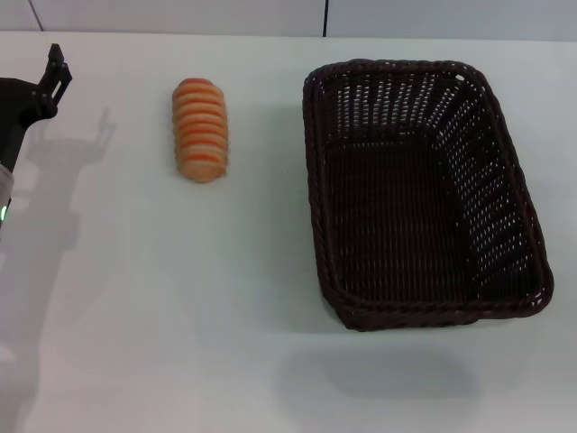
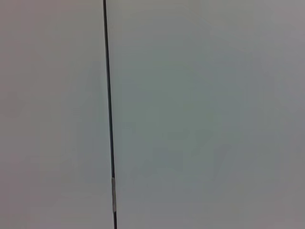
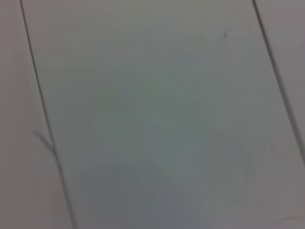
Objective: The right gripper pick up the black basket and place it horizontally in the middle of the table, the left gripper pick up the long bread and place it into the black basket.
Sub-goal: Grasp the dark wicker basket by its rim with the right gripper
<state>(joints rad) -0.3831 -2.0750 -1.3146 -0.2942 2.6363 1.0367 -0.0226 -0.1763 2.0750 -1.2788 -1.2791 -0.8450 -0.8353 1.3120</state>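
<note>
White table [image 1: 180, 316] fills the head view, with a strip of pale wall panels along its far edge. On the right half sits the basket [image 1: 424, 189], dark woven wicker with open-weave sloped sides and a braided rim, its long axis running from far to near, empty inside. The bread [image 1: 200, 129] lies well apart from it on the left half, toward the far edge, an oblong roll with orange and cream cross stripes, also lying far to near. At the far left edge the left gripper [image 1: 56, 72] pokes in, black, on a dark arm with a small green light lower down; it is off to the side of the bread, not touching it, and its fingers are parted. The right gripper appears in no view. Both wrist views show only plain pale panels crossed by thin dark seams.
</note>
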